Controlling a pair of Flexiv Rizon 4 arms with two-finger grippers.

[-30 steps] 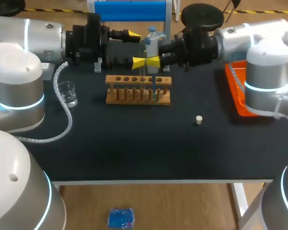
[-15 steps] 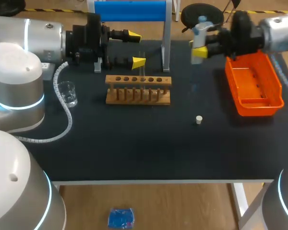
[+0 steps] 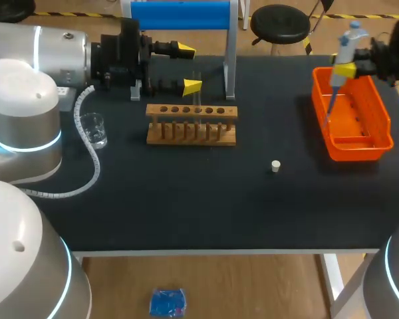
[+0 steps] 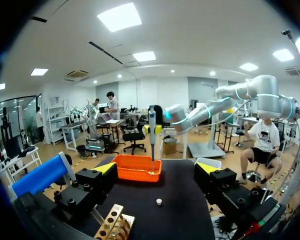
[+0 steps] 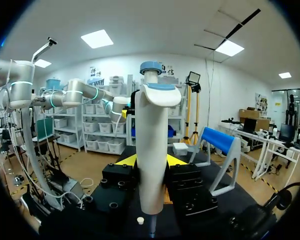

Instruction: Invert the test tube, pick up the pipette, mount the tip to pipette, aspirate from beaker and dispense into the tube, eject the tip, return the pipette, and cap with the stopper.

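At the table's right end, the right gripper [image 3: 346, 67] is closed on the pipette [image 3: 346, 45], its yellow tips pinching the body well below the head. The pipette hangs nearly upright, leaning slightly, head up and tip [image 3: 331, 109] down. That tip is over the inside of the orange tray [image 3: 379, 136], close to the wall nearest the table's middle and, as far as I can tell, not touching the floor. From the right wrist, the pipette [image 5: 152, 150] fills the gap between the fingers.

That looks like the relation that matters: the tip already points down into the tray, so I'd judge ejecting it is the step in hand, with nothing in its way.

The left gripper [image 3: 188, 66] sits well apart at the back left, fingers spread wide with nothing between them. The test tube [image 3: 197, 90] seems to stand in the wooden rack [image 3: 191, 133], just beside that gripper's nearer finger. The blue stand [image 3: 179, 13] is behind the rack; returning the pipette there means crossing towards the left arm. The stopper [image 3: 275, 166] lies alone on the mat between rack and tray, and the beaker [image 3: 93, 128] stands near the left edge.
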